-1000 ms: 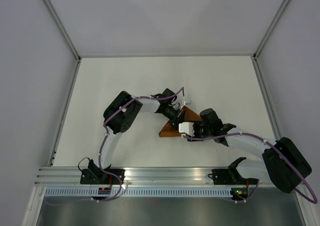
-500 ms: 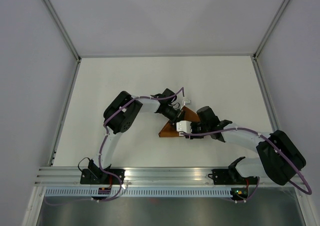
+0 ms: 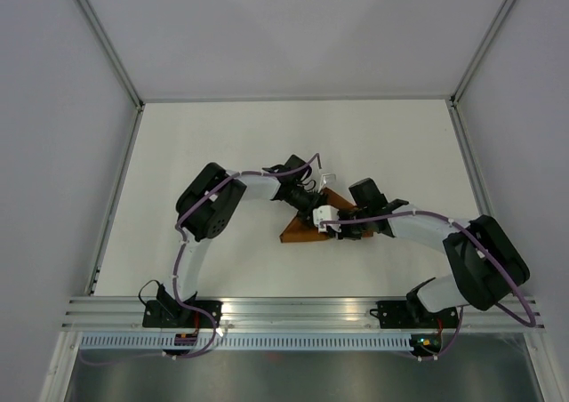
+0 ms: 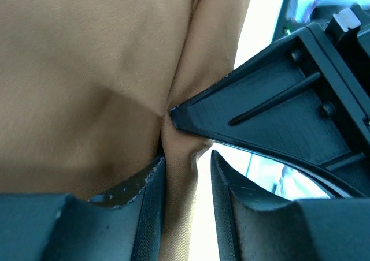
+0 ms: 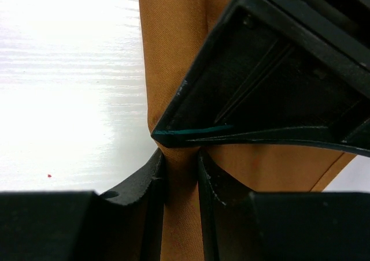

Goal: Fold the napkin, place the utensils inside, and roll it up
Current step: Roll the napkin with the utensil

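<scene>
The rust-orange napkin point(image 3: 298, 231) lies bunched in a folded triangle at the middle of the white table point(image 3: 222, 144). Both grippers meet at its middle. My right gripper point(image 3: 329, 225) is shut on a raised fold of the napkin point(image 5: 167, 41), the cloth pinched between its jaws point(image 5: 179, 154). My left gripper point(image 3: 317, 210) straddles the same fold point(image 4: 87, 59). Its jaws point(image 4: 186, 157) stand slightly apart, the cloth against the left finger and a bright gap beside the right one. Each wrist view shows the other gripper's dark finger tip-to-tip.
The two arms cross the middle of the table and crowd the napkin. White walls with metal corner posts point(image 3: 116, 64) enclose the table. An aluminium rail point(image 3: 293, 309) runs along the near edge with both arm bases.
My right arm has drawn its elbow in, keeping its gripper on the napkin next to the left gripper. The left arm shifted slightly. The napkin stays in place.
</scene>
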Robot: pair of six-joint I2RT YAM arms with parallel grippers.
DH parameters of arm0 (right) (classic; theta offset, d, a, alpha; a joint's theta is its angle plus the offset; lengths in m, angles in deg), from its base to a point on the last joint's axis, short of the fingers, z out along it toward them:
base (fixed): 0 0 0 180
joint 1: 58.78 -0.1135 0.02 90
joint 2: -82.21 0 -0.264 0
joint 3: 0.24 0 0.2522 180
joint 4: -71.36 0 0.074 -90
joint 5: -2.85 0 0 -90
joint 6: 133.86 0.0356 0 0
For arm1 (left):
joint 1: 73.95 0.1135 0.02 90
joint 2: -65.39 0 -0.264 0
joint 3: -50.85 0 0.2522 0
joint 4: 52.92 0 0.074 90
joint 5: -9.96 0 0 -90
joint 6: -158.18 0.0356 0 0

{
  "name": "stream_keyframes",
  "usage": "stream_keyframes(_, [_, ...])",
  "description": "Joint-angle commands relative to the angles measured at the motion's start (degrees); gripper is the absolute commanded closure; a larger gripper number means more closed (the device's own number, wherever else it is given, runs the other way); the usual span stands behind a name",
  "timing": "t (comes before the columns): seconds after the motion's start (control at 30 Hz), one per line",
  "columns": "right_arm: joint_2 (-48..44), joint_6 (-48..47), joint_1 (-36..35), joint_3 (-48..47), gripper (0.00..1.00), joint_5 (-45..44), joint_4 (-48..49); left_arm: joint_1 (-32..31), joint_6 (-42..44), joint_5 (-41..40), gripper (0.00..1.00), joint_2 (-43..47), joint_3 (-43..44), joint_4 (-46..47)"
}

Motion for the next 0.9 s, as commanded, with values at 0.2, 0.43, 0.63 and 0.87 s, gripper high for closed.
stream_keyframes(0.2, [10.7, -8.1, 7.0, -8.3, 0.9, 8.8, -19.4, 4.3, -8.4, -21.6, 0.54, 9.5, -8.4, 8.3])
stream_keyframes(0.43, [20.2, -13.7, 8.8, -16.7, 0.91, 12.3, -30.6, 5.7, -8.6, -33.9, 0.52, 19.0, -15.2, 15.1])
stream_keyframes(0.63, [28.3, -16.8, 10.4, -24.5, 0.91, 13.2, -39.7, 6.6, -9.5, -44.5, 0.51, 32.9, -31.1, 34.1])
stream_keyframes(0.87, [35.7, -17.5, 11.0, -32.5, 0.9, 12.9, -46.4, 2.8, -0.8, -52.9, 0.41, 41.2, -44.8, 51.4])
